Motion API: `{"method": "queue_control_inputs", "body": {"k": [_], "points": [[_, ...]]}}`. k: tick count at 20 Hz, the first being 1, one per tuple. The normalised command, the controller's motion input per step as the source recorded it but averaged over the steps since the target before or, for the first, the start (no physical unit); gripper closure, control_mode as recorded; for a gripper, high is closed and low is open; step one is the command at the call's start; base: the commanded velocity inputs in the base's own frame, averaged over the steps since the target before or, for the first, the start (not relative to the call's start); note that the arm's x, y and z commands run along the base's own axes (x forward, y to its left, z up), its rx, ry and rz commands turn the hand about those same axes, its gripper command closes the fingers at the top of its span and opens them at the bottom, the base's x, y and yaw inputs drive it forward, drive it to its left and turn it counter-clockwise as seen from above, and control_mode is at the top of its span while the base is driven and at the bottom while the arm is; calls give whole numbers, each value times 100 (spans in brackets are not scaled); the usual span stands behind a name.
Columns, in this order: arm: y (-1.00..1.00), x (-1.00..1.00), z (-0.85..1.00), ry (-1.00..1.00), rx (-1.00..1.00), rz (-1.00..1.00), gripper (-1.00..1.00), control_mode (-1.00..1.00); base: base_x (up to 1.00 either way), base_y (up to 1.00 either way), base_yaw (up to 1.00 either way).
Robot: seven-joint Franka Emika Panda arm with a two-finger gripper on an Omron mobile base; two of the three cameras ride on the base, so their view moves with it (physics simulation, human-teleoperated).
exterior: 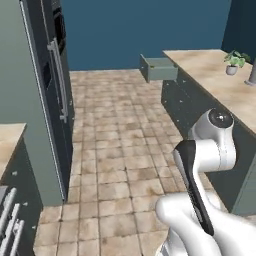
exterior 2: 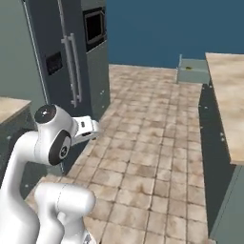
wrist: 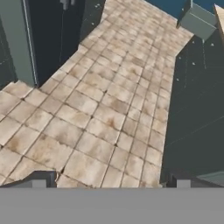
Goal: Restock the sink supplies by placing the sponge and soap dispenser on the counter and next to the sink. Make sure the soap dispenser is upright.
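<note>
My gripper (wrist: 111,182) hangs open over the tiled floor (wrist: 96,118), its two dark fingertips (wrist: 42,180) wide apart with nothing between them. The sponge, the soap dispenser and the sink are out of view. An open grey-green drawer (exterior 2: 193,71) sticks out of the cabinets far ahead on the right, and the hand view catches it too (wrist: 199,22). Inside it lies a tiny yellowish speck (exterior 2: 189,68), too small to identify. Beige marbled tops show on the right (exterior: 220,80) and at the left edge (exterior: 7,140). I cannot tell which is the counter.
A tall dark fridge (exterior: 50,90) with long handles lines the left side, with a built-in oven (exterior 2: 95,26) beyond it. On the right top stand a potted plant (exterior: 234,62) and a grey cylinder (exterior: 252,74). Dark cabinet fronts (wrist: 197,100) run along the right.
</note>
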Motion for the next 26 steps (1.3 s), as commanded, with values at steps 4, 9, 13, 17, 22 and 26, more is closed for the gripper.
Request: {"method": "queue_control_inputs", "body": {"k": [4,9,13,17,22,26], "points": [[0,0,0,0,0,0,-100,100,100,0,-51],[0,0,0,0,0,0,-100,100,100,0,-40],[0,0,0,0,0,0,-100,100,98,35,-32],[0,0,0,0,0,0,-100,100,93,52,-27],[0,0,0,0,0,0,-100,100,99,36,-20],[0,0,0,0,0,0,-100,100,89,58,-17]]}}
